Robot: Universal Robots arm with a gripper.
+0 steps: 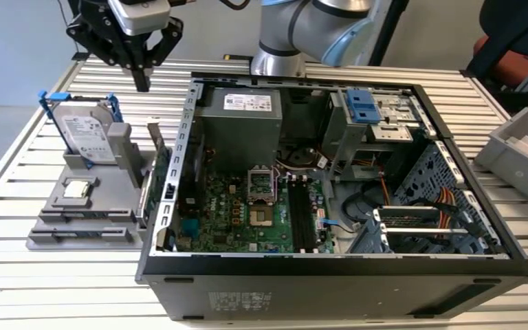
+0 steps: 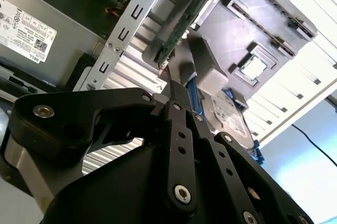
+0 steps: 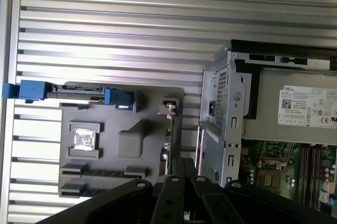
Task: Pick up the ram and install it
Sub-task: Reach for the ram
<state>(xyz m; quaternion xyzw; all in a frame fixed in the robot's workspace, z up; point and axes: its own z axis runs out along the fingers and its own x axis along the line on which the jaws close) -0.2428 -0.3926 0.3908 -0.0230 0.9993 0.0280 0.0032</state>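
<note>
Evidently little is done: we see the ram [image 3: 102, 172] standing in the gray holder [image 3: 150, 113] on the tabletop [image 1: 62, 289], while the hand [image 1: 142, 81] hovers above, fingers together, gripping nothing.

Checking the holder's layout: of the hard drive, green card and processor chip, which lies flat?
The processor chip, silvery and square, lies face up; the hard drive and green card stand on edge.

You see bright, even light over the worktop [image 1: 7, 289], white glare on its bare slats in the first wrist view, dim shadow inside the computer case [image 1: 337, 265], the gripper [image 2: 176, 90] dark and underlit in the second wrist view, slats blown out behind it
</note>
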